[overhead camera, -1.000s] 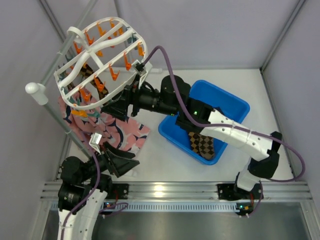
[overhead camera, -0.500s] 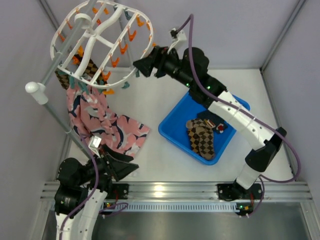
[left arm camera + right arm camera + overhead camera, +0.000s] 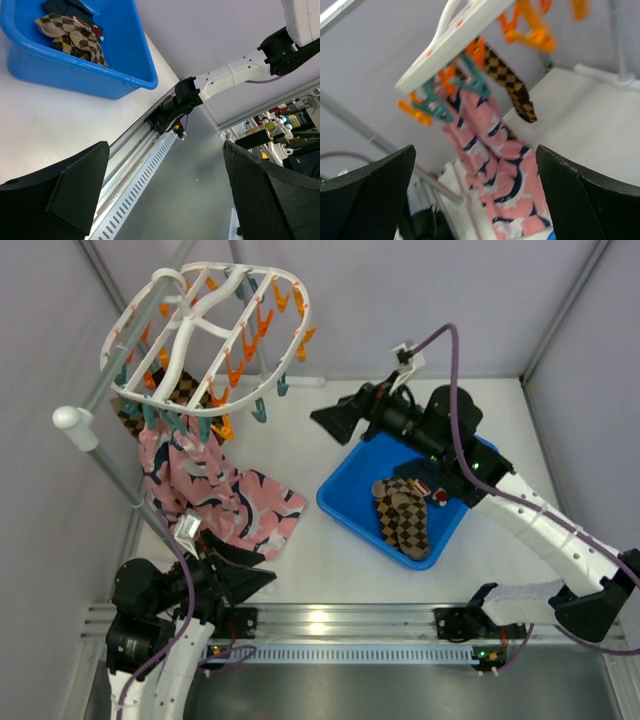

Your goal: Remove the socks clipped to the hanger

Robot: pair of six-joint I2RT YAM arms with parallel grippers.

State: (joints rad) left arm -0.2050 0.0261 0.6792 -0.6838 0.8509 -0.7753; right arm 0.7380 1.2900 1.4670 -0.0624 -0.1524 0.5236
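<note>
the task is partly done, judging by how things lie. two brown-and-black checkered socks (image 3: 403, 522) already rest in the blue bin (image 3: 345, 508) on the tabletop (image 3: 300, 560), with a dark piece (image 3: 60, 6) beside them that looks like a navy sock. the white hanger (image 3: 196, 322) hangs tilted at the far left on the grey pole (image 3: 120, 480), and it is not bare yet: a large pink cloth (image 3: 215, 495) with navy-and-white marks is still clipped under its near edge and trails down onto the tabletop, and at least one checkered sock (image 3: 188, 388) is still pinned behind it. so i judge roughly half the load is left to unclip. the right gripper (image 3: 322, 420) hovers between the hanger and the bin, fingers spread wide and holding nothing, facing the pink cloth. the left gripper (image 3: 265, 568) sits low near its base, also spread and empty, apart from the socks. no brand, label or writing can be read anywhere.
</note>
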